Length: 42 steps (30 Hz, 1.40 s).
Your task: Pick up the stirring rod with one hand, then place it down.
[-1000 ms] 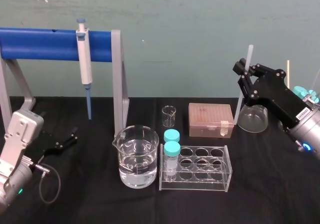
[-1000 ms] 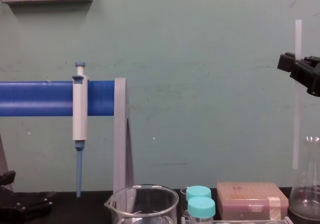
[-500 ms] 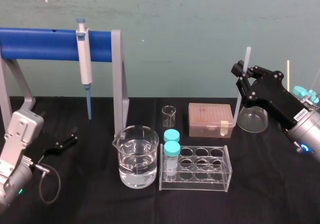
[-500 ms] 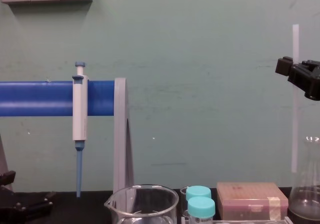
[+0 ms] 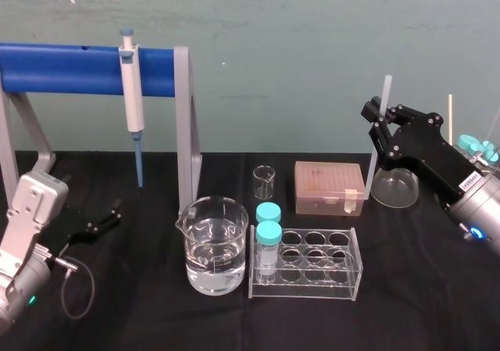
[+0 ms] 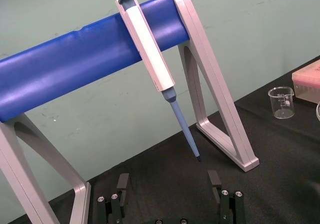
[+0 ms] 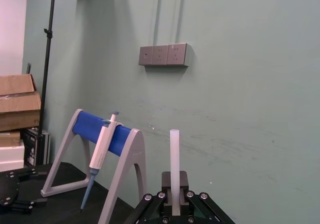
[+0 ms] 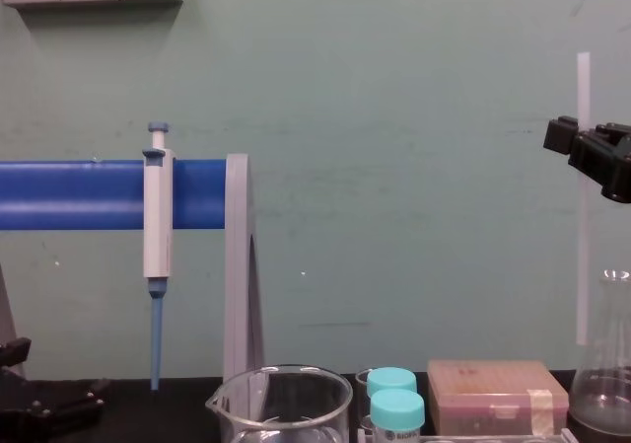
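I am looking across the black table (image 5: 156, 320) and placing everything from the clear tube rack (image 5: 312, 287) sitting near its middle. Far to the rack's left and behind it, the blue-barred stand (image 5: 70, 69) is spanning the back of the table. The right gripper (image 5: 380, 121) is hovering in the air behind the rack and to its right, clenched on the stirring rod (image 5: 386, 87). The left gripper (image 6: 170, 199) is resting low on the table well to the rack's left, its 2 fingers (image 6: 118, 190) spread apart with nothing between them. The big beaker of water (image 5: 215, 245) is standing just beside the rack's left end. The pinkish tip box (image 5: 330, 187) is lying right behind the rack, and the conical flask (image 5: 394, 185) is sitting behind the rack's right end. The pipette (image 5: 131, 93) is hanging from the stand's bar, tip down. A small empty beaker (image 5: 266, 181) is standing behind the rack's left end. 2 teal-capped tubes (image 5: 268, 234) are filling the rack's leftmost holes. The rod is standing upright in the grip, its lower end hanging off the table just beside the flask.
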Tool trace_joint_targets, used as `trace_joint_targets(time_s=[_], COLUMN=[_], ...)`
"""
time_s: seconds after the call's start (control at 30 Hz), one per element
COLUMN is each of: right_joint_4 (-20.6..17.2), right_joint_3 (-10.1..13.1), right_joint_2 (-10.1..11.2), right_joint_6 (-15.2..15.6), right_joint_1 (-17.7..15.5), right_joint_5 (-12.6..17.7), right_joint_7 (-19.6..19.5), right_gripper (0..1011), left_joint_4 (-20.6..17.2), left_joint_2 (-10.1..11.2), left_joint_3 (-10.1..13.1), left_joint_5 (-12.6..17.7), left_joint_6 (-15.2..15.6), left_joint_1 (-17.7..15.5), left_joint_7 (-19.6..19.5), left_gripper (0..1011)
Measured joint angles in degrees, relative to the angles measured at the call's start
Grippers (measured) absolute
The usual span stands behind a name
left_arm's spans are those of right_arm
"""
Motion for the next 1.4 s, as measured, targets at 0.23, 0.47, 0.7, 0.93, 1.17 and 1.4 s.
trace_joint_targets(time_s=[0.23, 0.47, 0.7, 0.93, 1.17, 1.4], right_joint_4=[-0.1, -0.2, -0.3, -0.5, -0.3, -0.1], right_joint_3=[0.0, 0.1, 0.1, 0.2, 0.1, -0.1], right_joint_2=[0.0, 0.0, 0.1, 0.1, 0.1, 0.0], right_joint_6=[0.0, 0.0, 0.0, 0.2, 0.2, 0.2], right_joint_1=[-0.1, -0.3, -0.4, -0.5, -0.4, -0.2], right_joint_5=[0.1, 0.1, 0.2, 0.3, 0.3, 0.1], right_joint_7=[0.0, 0.0, 0.0, 0.0, 0.1, 0.0], right_gripper=[72, 72, 72, 72, 72, 72], left_joint_4=[0.0, 0.0, 0.0, 0.0, 0.0, 0.0], left_joint_2=[0.0, 0.0, 0.0, 0.0, 0.0, 0.0], left_joint_3=[0.0, 0.0, 0.0, 0.0, 0.0, 0.0], left_joint_5=[0.0, 0.0, 0.0, 0.0, 0.0, 0.0], left_joint_6=[0.0, 0.0, 0.0, 0.0, 0.0, 0.0], left_joint_1=[0.0, 0.0, 0.0, 0.0, 0.0, 0.0], left_joint_7=[0.0, 0.0, 0.0, 0.0, 0.0, 0.0], left_gripper=[1000, 1000, 1000, 1000, 1000, 1000])
